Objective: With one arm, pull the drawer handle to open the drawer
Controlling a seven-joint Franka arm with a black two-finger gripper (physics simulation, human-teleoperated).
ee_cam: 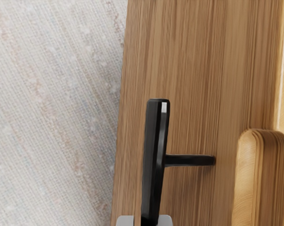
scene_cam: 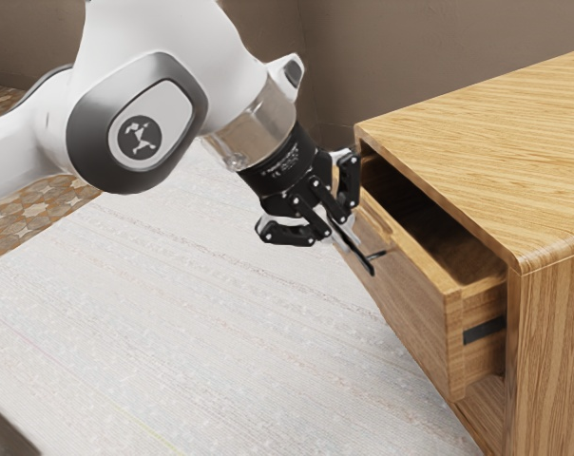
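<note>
The arm [scene_cam: 144, 114] reaches across the rug [scene_cam: 173, 332] to the wooden cabinet [scene_cam: 496, 161]. The drawer [scene_cam: 406, 285] sits just under the cabinet's top edge. It sticks part of the way out of the cabinet's front, toward the exterior view's left, and you can see a dark gap inside it. I think the job is about half done, because the drawer could slide out more. The handle [scene_cam: 363, 255] is a thin black bar on the drawer's front. A short black peg holds it a little way off the wood, so fingers can get behind it. The gripper [scene_cam: 336, 220] is at the upper end of the bar. Its fingers look closed narrow on the bar, one on each side, so it is holding the handle. It holds it this way so the drawer comes along when the arm pulls back. In the wrist view the handle [ee_cam: 155, 155] runs straight down toward the hand, right in the middle, over the drawer front [ee_cam: 203, 70]. That looks like a good, even hold. The pull should go straight out from the cabinet's front, so the drawer does not jam and the bar does not slip out.
</note>
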